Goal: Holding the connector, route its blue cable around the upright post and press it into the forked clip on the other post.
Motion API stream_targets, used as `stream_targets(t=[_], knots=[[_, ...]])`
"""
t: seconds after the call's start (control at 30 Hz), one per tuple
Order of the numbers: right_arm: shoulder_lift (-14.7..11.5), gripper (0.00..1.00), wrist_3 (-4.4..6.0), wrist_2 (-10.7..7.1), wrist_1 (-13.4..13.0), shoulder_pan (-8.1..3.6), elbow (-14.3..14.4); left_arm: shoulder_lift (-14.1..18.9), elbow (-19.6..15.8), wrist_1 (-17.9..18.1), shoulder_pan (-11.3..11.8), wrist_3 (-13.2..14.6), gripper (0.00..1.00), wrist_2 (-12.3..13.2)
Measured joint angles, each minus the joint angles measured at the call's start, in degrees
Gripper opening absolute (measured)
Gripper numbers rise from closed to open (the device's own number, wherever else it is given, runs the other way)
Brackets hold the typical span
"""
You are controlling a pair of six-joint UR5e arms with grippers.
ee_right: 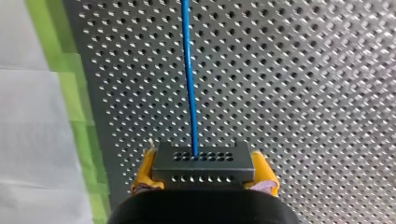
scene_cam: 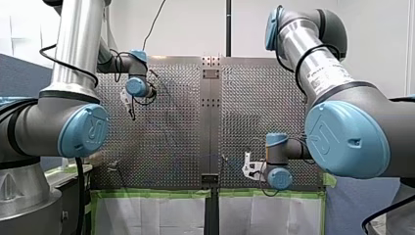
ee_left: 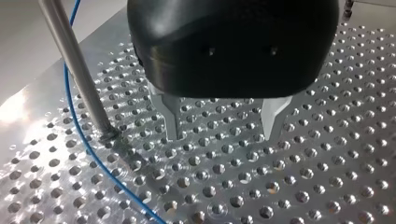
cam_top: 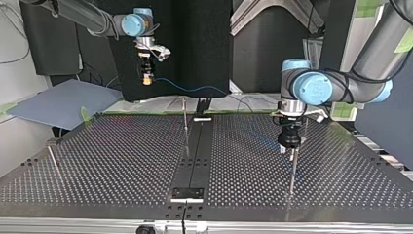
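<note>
You find the connector [ee_right: 203,161] between the right gripper's [ee_right: 205,173] fingers, above the table's [cam_top: 122,161] far edge in the top view. The cable [ee_right: 189,79] runs ahead of it over the table. The left gripper [ee_left: 222,122] hangs just beside a post [ee_left: 77,70] in the top view's right half, and the cable passes close by that post's foot.
</note>
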Motion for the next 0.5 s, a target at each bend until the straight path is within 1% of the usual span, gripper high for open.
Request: stream_targets(t=[0.13, 0.33, 0.4, 0.5], knots=[[1.8, 0.00, -0.34, -0.24, -0.6, 0.20, 0.0, 0.0, 0.0, 0.0, 0.1, 0.0, 0.86, -0.4], [2.5, 0.00, -0.38, -0.20, -0.6, 0.11, 0.0, 0.0, 0.0, 0.0, 0.2, 0.0, 0.86, -0.5], [2.6, 0.00, -0.27, -0.11, -0.5, -0.09, 0.0, 0.0, 0.0, 0.0, 0.2, 0.0, 0.86, -0.5], [2.5, 0.00, 0.28, -0.05, -0.4, -0.45, 0.0, 0.0, 0.0, -0.1, 0.2, 0.0, 0.86, -0.5]])
